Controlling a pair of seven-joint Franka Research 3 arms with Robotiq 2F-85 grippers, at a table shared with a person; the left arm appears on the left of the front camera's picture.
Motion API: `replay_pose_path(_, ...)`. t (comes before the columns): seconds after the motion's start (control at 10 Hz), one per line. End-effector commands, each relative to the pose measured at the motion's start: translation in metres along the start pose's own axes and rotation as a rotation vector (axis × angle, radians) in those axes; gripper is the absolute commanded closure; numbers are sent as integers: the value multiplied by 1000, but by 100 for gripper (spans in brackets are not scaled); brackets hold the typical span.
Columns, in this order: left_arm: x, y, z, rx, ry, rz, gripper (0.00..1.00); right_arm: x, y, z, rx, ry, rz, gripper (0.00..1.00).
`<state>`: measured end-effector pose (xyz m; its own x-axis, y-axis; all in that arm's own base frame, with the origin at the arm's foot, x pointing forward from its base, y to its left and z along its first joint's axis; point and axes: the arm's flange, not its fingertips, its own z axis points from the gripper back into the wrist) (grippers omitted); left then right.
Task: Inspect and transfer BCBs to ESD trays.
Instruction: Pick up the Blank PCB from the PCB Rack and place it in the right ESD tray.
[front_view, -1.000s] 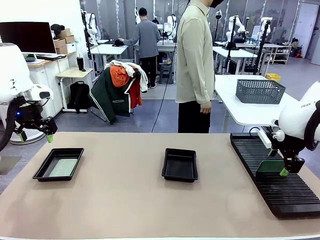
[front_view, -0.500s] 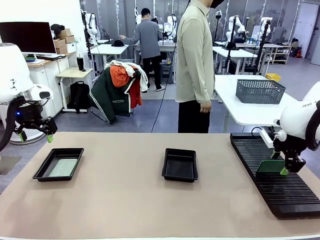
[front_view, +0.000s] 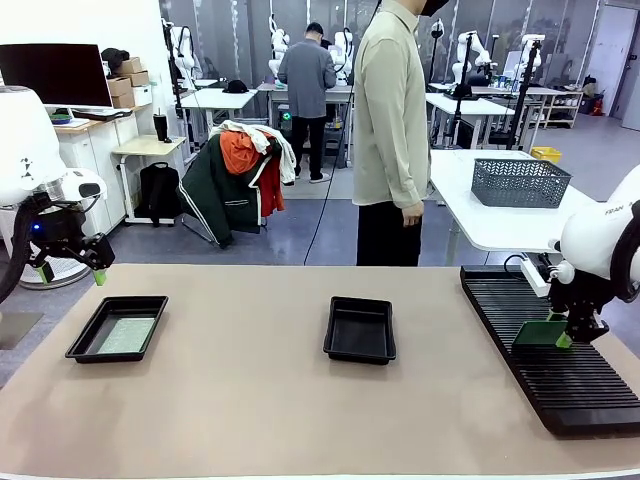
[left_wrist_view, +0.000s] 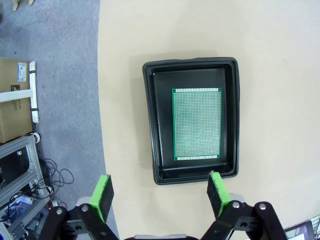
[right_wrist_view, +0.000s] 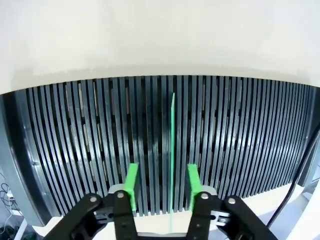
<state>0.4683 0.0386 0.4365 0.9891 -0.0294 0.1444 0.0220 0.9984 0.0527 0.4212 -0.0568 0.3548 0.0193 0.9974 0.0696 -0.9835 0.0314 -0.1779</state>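
> BCB (right_wrist_view: 172, 140): which way is it from your right gripper (right_wrist_view: 162, 182)?

It's standing on edge in the rack (right_wrist_view: 75, 150), dead between my pads, long edge running straight away from the wrist. The pads sit apart on either side, not touching it as far as I can tell. Left gripper (left_wrist_view: 160, 192) hangs wide open over the left tray (left_wrist_view: 150, 125), which holds a second BCB (left_wrist_view: 196, 124). So the right arm is the nearer one.

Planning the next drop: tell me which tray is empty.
The middle tray: its black floor is bare. The left tray already holds a board.
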Motion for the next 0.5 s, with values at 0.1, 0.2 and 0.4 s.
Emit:
replay_pose_path(0.1,0,0,-1,-2,-12,0,0,-5,-5,-6,-26,-25,20,67)
replay_pose_path(0.2,0,0,-1,-2,-12,0,0,-5,-6,-5,-24,-23,19,71)
replay_pose_path(0.4,0,0,-1,-2,-12,0,0,-5,-8,-5,-19,-22,21,83)
